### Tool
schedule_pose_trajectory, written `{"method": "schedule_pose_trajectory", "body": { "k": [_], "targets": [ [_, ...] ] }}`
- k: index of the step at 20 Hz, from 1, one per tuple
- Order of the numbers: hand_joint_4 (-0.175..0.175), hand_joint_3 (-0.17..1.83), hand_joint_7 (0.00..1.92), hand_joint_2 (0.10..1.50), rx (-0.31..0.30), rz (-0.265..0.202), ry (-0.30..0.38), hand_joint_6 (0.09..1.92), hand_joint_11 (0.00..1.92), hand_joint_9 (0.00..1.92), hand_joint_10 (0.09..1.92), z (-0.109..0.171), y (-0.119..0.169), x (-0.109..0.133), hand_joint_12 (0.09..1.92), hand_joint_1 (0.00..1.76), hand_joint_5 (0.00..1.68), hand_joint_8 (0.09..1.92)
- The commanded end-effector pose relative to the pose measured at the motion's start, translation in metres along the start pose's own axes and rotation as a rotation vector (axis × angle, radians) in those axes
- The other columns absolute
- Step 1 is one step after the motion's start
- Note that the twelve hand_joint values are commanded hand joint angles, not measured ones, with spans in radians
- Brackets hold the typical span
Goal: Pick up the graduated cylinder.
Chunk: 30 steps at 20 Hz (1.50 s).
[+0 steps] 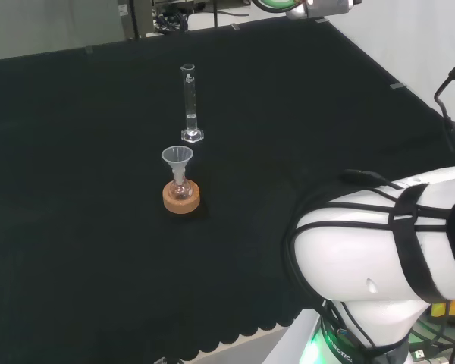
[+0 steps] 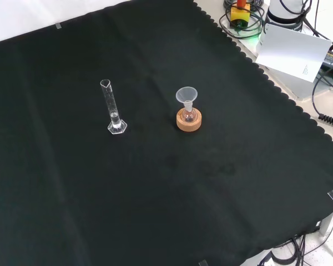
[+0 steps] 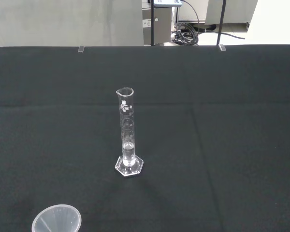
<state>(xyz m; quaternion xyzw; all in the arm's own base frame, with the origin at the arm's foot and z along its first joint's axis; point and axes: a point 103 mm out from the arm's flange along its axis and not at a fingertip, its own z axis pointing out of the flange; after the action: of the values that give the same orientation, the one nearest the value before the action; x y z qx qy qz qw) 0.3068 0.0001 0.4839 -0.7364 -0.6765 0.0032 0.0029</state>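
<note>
The graduated cylinder (image 2: 113, 108) stands upright near the middle of the desk (image 2: 155, 210), well in from every edge, with bare black cloth all around it. It is clear glass, slim, on a hexagonal foot, with printed marks and a pouring lip. A funnel (image 2: 186, 96) in a small flask on a cork ring (image 2: 189, 121) stands near it; whether the robot hand is open or closed cannot be told.

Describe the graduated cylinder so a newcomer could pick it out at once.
On the black cloth stand two clear pieces near the middle. In the front view, the graduated cylinder is the left one, apart from the flask with its funnel. It is a tall, thin upright tube on a hexagonal foot, without a cork ring.
</note>
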Motion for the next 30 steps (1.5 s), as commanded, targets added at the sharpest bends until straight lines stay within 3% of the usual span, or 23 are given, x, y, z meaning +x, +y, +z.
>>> {"method": "schedule_pose_trajectory", "body": {
  "k": [1,4,10,20,28,30],
  "targets": [
    [-0.028,-0.02,0.02,1.29,-0.009,0.001,-0.003,0.09,0.05,0.41,0.09,0.0,0.001,-0.001,1.38,0.27,0.19,0.38],
    [-0.019,0.01,0.0,1.36,-0.01,0.005,-0.002,0.09,0.04,0.37,0.09,0.001,0.003,-0.003,1.38,0.15,0.15,0.32],
    [-0.018,0.02,0.0,1.37,0.002,0.018,-0.004,0.09,0.04,0.37,0.09,0.01,0.011,-0.004,1.38,0.14,0.16,0.31],
    [-0.023,0.01,0.0,1.36,0.025,0.064,0.027,0.09,0.04,0.39,0.09,0.063,0.039,-0.019,1.39,0.18,0.18,0.34],
    [-0.033,-0.03,0.03,1.27,0.024,0.005,0.063,0.09,0.07,0.44,0.09,0.119,0.092,-0.023,1.39,0.36,0.2,0.45],
    [-0.034,-0.06,0.03,1.24,0.022,-0.009,0.086,0.09,0.08,0.4,0.23,0.138,0.113,-0.025,1.39,0.42,0.21,0.51]
  ]
}}
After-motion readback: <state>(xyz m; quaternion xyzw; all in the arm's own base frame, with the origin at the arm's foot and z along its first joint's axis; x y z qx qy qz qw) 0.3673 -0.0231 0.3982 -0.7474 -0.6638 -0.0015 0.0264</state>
